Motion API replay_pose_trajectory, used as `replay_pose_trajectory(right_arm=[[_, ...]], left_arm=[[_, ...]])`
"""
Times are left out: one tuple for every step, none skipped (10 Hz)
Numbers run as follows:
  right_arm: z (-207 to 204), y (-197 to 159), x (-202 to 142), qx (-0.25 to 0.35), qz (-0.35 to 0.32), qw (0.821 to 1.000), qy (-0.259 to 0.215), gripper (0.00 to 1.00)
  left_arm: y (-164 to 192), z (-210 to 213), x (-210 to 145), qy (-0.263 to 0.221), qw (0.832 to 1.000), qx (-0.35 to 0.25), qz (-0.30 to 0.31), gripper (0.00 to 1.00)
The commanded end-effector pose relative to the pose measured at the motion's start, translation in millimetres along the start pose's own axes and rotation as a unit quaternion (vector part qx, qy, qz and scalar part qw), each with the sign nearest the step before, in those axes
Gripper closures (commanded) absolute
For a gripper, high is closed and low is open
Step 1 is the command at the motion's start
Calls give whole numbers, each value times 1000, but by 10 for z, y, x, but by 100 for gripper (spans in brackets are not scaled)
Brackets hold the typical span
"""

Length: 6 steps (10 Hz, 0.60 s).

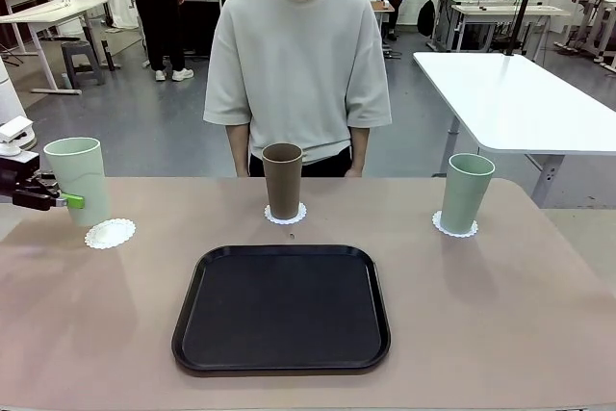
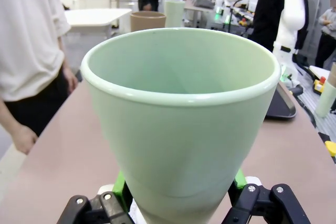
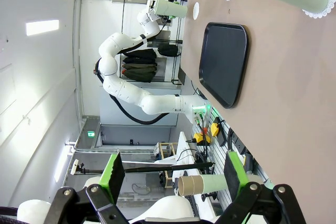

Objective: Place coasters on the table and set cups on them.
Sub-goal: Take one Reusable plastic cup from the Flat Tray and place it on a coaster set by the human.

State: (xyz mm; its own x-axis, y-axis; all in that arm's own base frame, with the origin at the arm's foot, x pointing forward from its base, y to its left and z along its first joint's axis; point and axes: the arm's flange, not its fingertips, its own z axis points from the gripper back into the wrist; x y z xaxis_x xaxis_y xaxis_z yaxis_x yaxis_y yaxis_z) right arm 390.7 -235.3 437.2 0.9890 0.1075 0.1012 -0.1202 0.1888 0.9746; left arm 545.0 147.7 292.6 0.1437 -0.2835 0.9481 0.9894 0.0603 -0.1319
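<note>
table (image 1: 539, 334): beige | on it: black tray (image 1: 281, 307), three coasters (image 1: 110, 233)

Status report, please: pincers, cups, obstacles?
Left pincer shut on pale mint tumbler, above empty white doily. Right pincer open. Nothing blocking.

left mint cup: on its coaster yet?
Not yet. The left gripper holds the mint cup upright beside and above the empty coaster; its base looks clear of the table.

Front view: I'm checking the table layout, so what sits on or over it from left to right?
left gripper holding a mint cup → empty coaster → brown cup on its coaster → mint cup on a coaster
</note>
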Motion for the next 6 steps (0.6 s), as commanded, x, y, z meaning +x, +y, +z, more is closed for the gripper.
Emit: replay_pose_trajectory(right_arm=[[-6, 21, 13, 3, -2, 1000, -3, 0], [-6, 21, 13, 3, -2, 1000, -3, 0], [-6, 21, 13, 3, -2, 1000, -3, 0], [-6, 21, 13, 3, -2, 1000, -3, 0], [-6, 21, 13, 3, -2, 1000, -3, 0], [-6, 21, 13, 3, -2, 1000, -3, 0]], left_arm=[[8, 16, 34, 0, 1000, 2, -4, 16], [0, 0, 0, 0, 1000, 0, 0, 16], [27, 2, -41, -11, 1000, -1, -8, 16], [40, -19, -88, -12, 1000, -7, -23, 16], [64, -48, -146, -11, 999, -4, -35, 16], [98, -91, -214, -12, 999, -8, -42, 16]])
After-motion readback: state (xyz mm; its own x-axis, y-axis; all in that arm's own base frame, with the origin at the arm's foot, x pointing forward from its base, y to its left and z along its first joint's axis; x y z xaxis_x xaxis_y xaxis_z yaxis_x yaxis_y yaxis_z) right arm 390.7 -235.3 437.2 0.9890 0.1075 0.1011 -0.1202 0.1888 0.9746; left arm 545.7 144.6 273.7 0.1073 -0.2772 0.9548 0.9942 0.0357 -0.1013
